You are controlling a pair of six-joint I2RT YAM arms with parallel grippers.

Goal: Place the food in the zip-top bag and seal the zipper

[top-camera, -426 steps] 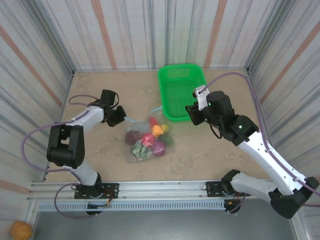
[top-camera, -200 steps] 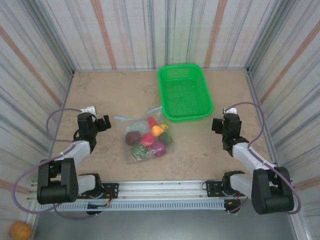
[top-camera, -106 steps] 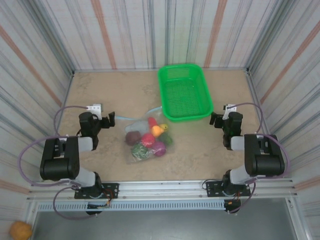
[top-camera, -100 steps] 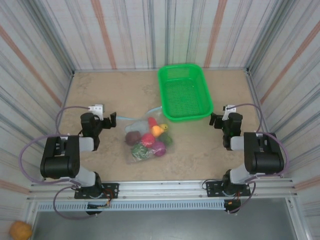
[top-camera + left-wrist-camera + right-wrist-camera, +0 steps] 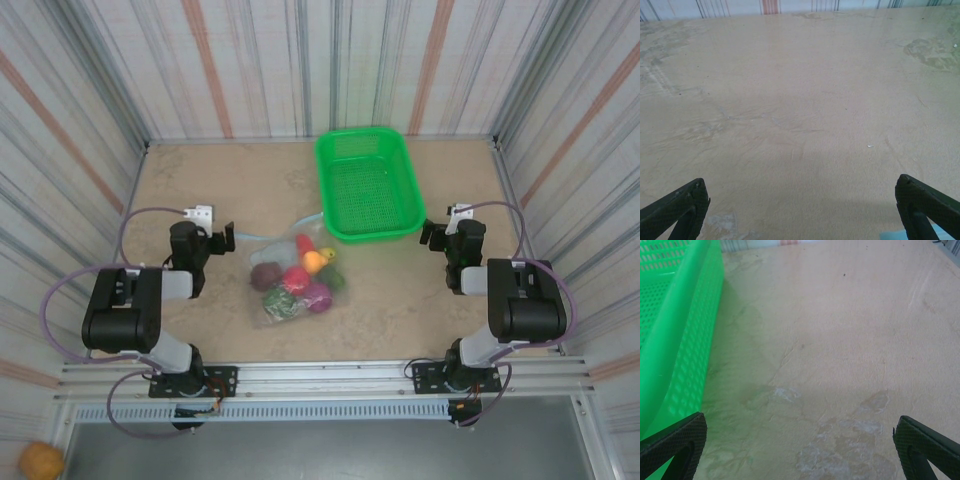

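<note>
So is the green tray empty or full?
Empty: bare mesh floor across the green tray; the food lies in the zip-top bag beside it.

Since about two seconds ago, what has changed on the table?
Both arms drew back from the bag and folded down towards their bases. The left tool and right tool now sit open, low over the table, one on each side, holding nothing. The bag, the food in it and the tray have not moved.
</note>
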